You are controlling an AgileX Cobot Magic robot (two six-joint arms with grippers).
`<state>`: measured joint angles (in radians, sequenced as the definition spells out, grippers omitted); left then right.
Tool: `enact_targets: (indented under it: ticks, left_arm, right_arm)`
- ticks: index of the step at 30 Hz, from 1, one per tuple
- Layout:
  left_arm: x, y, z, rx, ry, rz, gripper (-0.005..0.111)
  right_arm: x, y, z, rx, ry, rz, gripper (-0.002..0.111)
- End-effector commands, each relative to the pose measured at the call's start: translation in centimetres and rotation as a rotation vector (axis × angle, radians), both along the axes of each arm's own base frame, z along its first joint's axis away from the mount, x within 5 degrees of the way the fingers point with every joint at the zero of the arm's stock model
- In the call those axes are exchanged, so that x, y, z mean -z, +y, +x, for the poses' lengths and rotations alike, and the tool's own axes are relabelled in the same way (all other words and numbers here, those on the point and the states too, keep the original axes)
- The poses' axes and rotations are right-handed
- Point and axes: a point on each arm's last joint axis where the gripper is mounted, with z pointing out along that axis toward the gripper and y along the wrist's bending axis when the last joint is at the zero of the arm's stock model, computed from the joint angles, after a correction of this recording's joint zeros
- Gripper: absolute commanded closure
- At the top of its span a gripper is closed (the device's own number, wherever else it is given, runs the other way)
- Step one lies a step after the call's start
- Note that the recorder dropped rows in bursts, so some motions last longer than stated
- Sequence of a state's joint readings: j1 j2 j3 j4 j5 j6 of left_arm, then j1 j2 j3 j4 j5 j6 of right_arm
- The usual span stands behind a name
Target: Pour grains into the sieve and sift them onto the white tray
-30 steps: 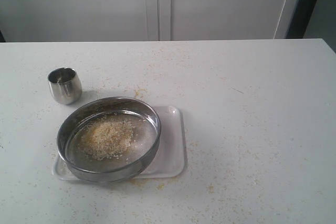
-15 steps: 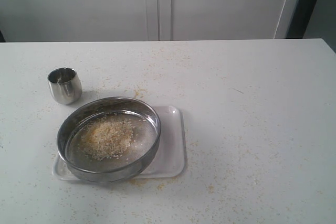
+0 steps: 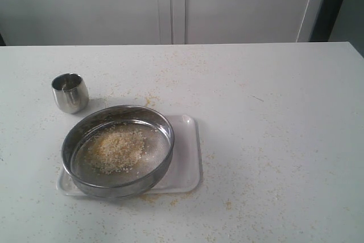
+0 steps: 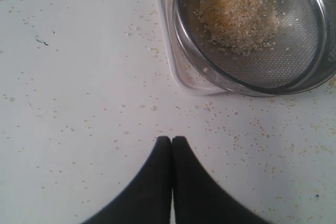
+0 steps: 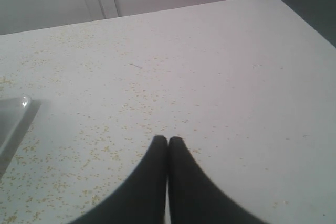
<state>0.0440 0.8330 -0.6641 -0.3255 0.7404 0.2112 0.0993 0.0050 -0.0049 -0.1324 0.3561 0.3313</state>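
The round steel sieve (image 3: 118,151) rests on the white tray (image 3: 186,166) at the table's front left. A pale tan heap of grains (image 3: 116,149) lies on its mesh. The left wrist view shows the sieve (image 4: 257,66), the grains (image 4: 237,11) and a tray corner (image 4: 181,74). My left gripper (image 4: 171,140) is shut and empty above bare table, apart from the tray. My right gripper (image 5: 168,140) is shut and empty too, over the table with a tray corner (image 5: 16,109) off to one side. Neither arm appears in the exterior view.
A small shiny steel cup (image 3: 70,92) stands upright behind the sieve at the left. Loose grains are scattered over the white table (image 3: 273,140), thickest around the tray. White cabinet doors (image 3: 170,4) rise behind the table's far edge.
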Motion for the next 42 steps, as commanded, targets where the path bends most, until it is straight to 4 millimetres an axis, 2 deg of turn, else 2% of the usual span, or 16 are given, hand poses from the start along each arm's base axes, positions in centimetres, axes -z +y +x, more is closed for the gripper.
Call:
enact_targets:
  ticks: [1,21,34,42]
  left_arm:
    - [0.1,-0.1,-0.2,0.003,0.009,-0.01,0.107]
    - [0.1,-0.1,-0.2,0.003,0.009,-0.01,0.107]
    - [0.1,-0.1,-0.2,0.003,0.009,-0.01,0.107]
    - [0.1,-0.1,-0.2,0.003,0.009,-0.01,0.107]
  right_arm:
    - [0.0,0.0,0.0,0.008,-0.015,0.004,0.108]
    - [-0.1,-0.1,0.0,0.009,-0.028,-0.017,0.108]
    - [-2.6,0.2,0.3,-0.046,-0.315,-0.237,0.108]
    - [-3.9,0.8,0.1,-0.09,-0.471,-0.229,0.108]
